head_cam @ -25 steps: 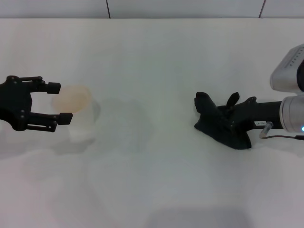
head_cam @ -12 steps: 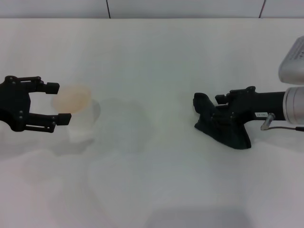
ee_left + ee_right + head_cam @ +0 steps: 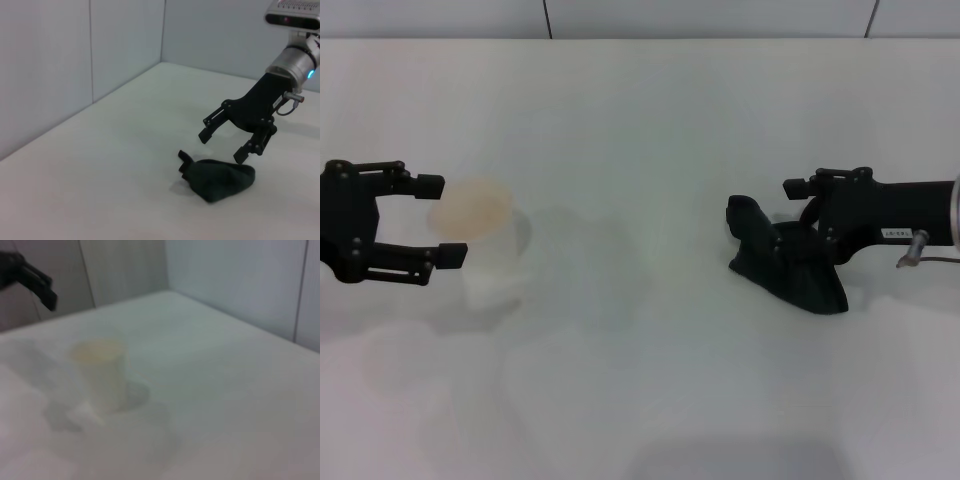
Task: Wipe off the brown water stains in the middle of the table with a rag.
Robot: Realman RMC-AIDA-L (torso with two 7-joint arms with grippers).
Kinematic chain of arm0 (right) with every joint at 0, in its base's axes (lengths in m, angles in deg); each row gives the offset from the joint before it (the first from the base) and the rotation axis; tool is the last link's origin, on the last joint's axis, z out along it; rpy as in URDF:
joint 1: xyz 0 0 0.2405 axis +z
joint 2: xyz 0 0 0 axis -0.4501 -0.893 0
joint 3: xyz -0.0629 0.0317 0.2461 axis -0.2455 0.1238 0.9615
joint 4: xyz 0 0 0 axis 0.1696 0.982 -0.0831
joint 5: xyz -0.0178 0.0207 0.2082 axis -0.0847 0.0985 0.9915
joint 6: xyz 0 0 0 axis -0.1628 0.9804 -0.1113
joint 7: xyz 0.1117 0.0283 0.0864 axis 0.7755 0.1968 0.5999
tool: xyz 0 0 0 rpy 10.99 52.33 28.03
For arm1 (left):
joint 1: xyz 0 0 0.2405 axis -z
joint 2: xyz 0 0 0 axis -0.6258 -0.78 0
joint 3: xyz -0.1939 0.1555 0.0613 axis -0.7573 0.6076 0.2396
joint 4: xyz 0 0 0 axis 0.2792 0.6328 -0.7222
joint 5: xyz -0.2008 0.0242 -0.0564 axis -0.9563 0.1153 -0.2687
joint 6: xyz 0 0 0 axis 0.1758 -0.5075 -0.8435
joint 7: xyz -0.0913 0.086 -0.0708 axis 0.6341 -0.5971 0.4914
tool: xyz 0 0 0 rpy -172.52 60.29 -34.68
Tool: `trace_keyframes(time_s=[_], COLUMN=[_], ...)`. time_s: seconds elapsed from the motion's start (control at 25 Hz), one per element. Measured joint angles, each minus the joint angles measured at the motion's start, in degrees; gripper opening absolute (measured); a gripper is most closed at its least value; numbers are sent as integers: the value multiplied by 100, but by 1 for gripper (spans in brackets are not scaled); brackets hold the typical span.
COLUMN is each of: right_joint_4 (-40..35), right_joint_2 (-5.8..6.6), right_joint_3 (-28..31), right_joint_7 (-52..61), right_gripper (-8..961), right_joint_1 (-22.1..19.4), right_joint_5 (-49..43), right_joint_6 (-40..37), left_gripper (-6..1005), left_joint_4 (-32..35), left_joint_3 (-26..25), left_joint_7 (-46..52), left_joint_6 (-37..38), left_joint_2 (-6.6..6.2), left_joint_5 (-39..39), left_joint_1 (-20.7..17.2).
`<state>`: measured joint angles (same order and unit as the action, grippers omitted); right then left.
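The rag (image 3: 788,264) is a dark lump lying on the white table (image 3: 650,120) at the right; it also shows in the left wrist view (image 3: 220,178). My right gripper (image 3: 798,212) hovers just above the rag's right side, open and empty, with its fingers apart in the left wrist view (image 3: 221,146). My left gripper (image 3: 438,220) is open at the far left, its fingertips above and just short of a translucent cup (image 3: 485,245). No orange-brown streak shows. Only a faint greyish patch (image 3: 585,260) lies in the middle.
The translucent cup with a faint orange tint stands upright at the left and also shows in the right wrist view (image 3: 100,375). One finger (image 3: 37,282) of the left gripper shows there too. A tiled wall (image 3: 720,15) runs behind the table's far edge.
My right gripper has turned, risen and come off the rag, which stays where it was. My left gripper has shifted slightly to the left.
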<state>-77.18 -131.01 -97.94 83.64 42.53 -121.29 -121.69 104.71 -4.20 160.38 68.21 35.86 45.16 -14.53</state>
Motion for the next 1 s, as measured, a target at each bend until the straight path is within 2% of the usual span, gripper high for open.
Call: trace_keyframes(time_s=[0.28,1.0], right_joint_4=[102,193], right_joint_2=[0,7], right_joint_3=[337,336], right_joint_7=[-646,-1195], right_gripper=[857,857], right_joint_1=[-53,-76], right_joint_5=[429,347], right_joint_6=[-514,-629], left_gripper=[880,880], left_joint_4=[258,267], left_joint_3=[-6,26], left_joint_7=[32,43], left_joint_6=[167,398], left_joint_2=[-5,17], left_joint_5=[-121,-85], left_joint_1=[-157,-226])
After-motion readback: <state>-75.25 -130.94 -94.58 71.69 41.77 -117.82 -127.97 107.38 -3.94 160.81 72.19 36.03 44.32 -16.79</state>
